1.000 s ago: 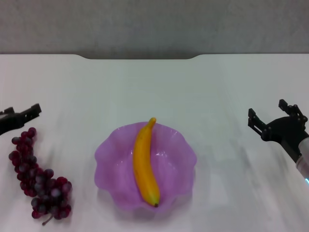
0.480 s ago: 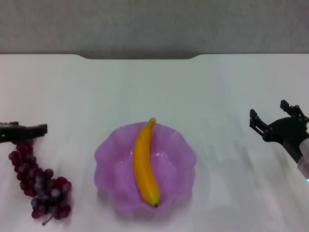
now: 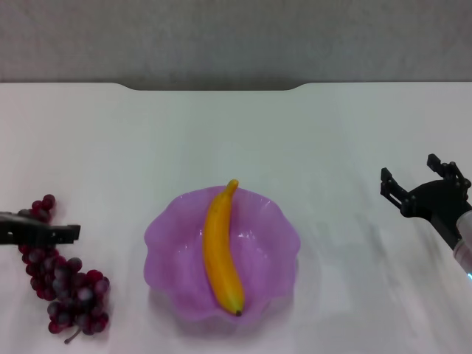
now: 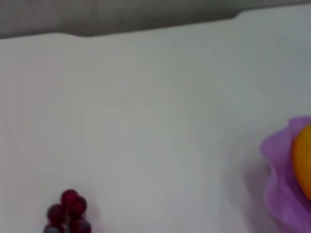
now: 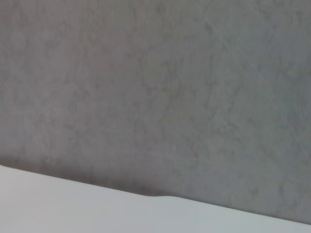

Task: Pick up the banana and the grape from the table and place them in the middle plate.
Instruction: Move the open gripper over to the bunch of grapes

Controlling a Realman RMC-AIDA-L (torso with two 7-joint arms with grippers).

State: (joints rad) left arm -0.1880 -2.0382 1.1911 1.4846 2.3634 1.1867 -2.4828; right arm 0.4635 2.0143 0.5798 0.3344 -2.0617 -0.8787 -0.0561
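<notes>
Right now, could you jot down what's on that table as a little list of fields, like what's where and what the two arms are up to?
banana: lying lengthwise in the middle plate
grape: on the table, to the robot's left of the plate, apart from it
left gripper: over the far part of the grape bunch; whether it touches the grapes cannot be told
right gripper: off to the plate's right, fingers open, holding nothing
task so far: banana placed, grape not yet in the plate

Grape (image 4: 68, 213); middle plate (image 4: 279, 174); banana (image 4: 303, 160)
</notes>
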